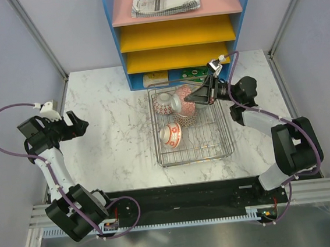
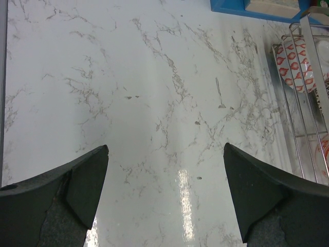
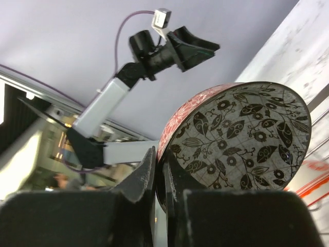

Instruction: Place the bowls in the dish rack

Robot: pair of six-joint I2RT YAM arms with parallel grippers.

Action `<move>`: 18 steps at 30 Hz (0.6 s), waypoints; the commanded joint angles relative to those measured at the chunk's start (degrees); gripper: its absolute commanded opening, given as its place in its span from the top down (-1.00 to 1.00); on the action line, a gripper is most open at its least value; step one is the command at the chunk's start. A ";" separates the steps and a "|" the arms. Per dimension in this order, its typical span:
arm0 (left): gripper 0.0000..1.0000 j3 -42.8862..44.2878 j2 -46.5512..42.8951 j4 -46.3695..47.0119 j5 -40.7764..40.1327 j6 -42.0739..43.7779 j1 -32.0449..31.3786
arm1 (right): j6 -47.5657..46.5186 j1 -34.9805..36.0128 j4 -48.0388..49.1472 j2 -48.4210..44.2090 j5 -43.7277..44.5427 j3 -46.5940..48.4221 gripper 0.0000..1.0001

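The chrome wire dish rack [image 1: 214, 145] stands at the table's middle. In it a red-patterned bowl [image 1: 163, 104] and a white bowl with red bands [image 1: 170, 133] lie on their sides. My right gripper [image 1: 194, 98] is shut on the rim of a third bowl [image 1: 185, 111], held tilted over the rack's far end. In the right wrist view this bowl [image 3: 241, 134] is red-orange outside with dark leaves inside, and its rim sits between the gripper's [image 3: 159, 164] closed fingers. My left gripper [image 1: 82, 125] is open and empty over bare table at the left [image 2: 165, 154]. Another bowl is partly in view in the rack.
A blue-framed shelf unit [image 1: 179, 28] with yellow and pink trays stands just behind the rack, with flat packets [image 1: 156, 77] under it. The left wrist view shows marble tabletop [image 2: 154, 92] and the rack's edge [image 2: 288, 105] at the right.
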 commanded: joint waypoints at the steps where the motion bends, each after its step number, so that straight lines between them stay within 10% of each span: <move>1: -0.99 2.25 -1.19 -1.10 1.71 2.27 0.18 | 24.73 -1.97 39.88 0.54 -2.24 -3.58 1.00; 12: -0.99 2.08 -1.45 -1.63 1.71 2.97 0.09 | 17.91 -6.02 36.23 -4.81 -4.87 -15.19 1.00; 18: -0.99 1.99 -1.63 -1.55 2.41 2.62 0.09 | -7.14 -6.72 4.25 -11.49 -5.05 -17.04 1.00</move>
